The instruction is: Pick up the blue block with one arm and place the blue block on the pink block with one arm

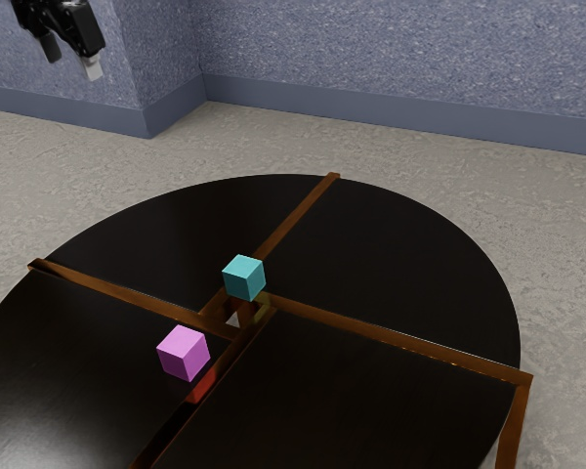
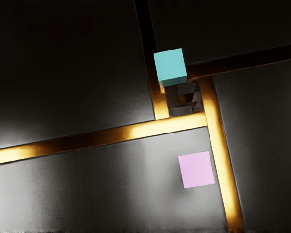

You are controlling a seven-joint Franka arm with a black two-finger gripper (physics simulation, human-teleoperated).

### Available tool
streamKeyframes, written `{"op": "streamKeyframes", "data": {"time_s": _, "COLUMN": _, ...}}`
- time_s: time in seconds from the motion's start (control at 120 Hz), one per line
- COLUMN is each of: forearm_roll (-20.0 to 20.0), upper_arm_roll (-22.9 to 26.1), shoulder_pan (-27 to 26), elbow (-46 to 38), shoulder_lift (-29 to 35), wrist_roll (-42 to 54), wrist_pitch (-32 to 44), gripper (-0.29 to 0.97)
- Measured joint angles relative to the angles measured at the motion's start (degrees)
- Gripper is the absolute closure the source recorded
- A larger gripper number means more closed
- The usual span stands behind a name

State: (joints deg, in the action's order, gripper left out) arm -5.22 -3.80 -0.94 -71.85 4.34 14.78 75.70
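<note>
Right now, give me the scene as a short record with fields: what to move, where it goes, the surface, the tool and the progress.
to move: small blue cube, resting by the table's centre where the strips cross
target: small pink cube, on a dark panel beside a strip, apart from the blue cube
surface: round black table with brown crossing strips
tool: black two-finger gripper, open, empty, high at the exterior view's upper left
progress: nothing picked up yet

Round black table (image 1: 391, 254), glossy top, split into quarters by crossing brown strips (image 1: 303, 210) that meet at a small square opening (image 1: 236, 315) mid-table. Floor (image 1: 127, 166) beige, speckled. Walls (image 1: 371, 49) blue-grey, textured, with a darker blue baseboard (image 1: 420, 112) along the bottom.
</note>
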Motion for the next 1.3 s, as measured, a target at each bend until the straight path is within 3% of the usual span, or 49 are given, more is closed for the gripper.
{"op": "streamKeyframes", "data": {"time_s": 0.142, "forearm_roll": -1.0, "upper_arm_roll": 0.2, "shoulder_pan": 0.16, "elbow": -0.27, "shoulder_lift": -1.06, "wrist_roll": 1.13, "wrist_pitch": -0.68, "gripper": 0.0}}
{"op": "streamKeyframes", "data": {"time_s": 0.25, "forearm_roll": -2.01, "upper_arm_roll": 0.11, "shoulder_pan": -1.1, "elbow": -2.71, "shoulder_lift": -6.63, "wrist_roll": 0.94, "wrist_pitch": 0.02, "gripper": 0.0}}
{"op": "streamKeyframes", "data": {"time_s": 0.542, "forearm_roll": -2.74, "upper_arm_roll": -0.19, "shoulder_pan": -2.39, "elbow": -19.26, "shoulder_lift": -14.05, "wrist_roll": -0.36, "wrist_pitch": 16.18, "gripper": 0.0}}
{"op": "streamKeyframes", "data": {"time_s": 0.783, "forearm_roll": -1.65, "upper_arm_roll": -0.68, "shoulder_pan": -1.83, "elbow": -24.36, "shoulder_lift": -18.21, "wrist_roll": -3.37, "wrist_pitch": 26.59, "gripper": 0.0}}
{"op": "streamKeyframes", "data": {"time_s": 1.058, "forearm_roll": 1.24, "upper_arm_roll": -2.31, "shoulder_pan": -1.19, "elbow": -25.03, "shoulder_lift": -25.13, "wrist_roll": -8.63, "wrist_pitch": 35.17, "gripper": 0.0}}
{"op": "streamKeyframes", "data": {"time_s": 1.3, "forearm_roll": 2.07, "upper_arm_roll": -2.29, "shoulder_pan": -0.36, "elbow": -22.49, "shoulder_lift": -28.53, "wrist_roll": -11.8, "wrist_pitch": 38.37, "gripper": 0.0}}
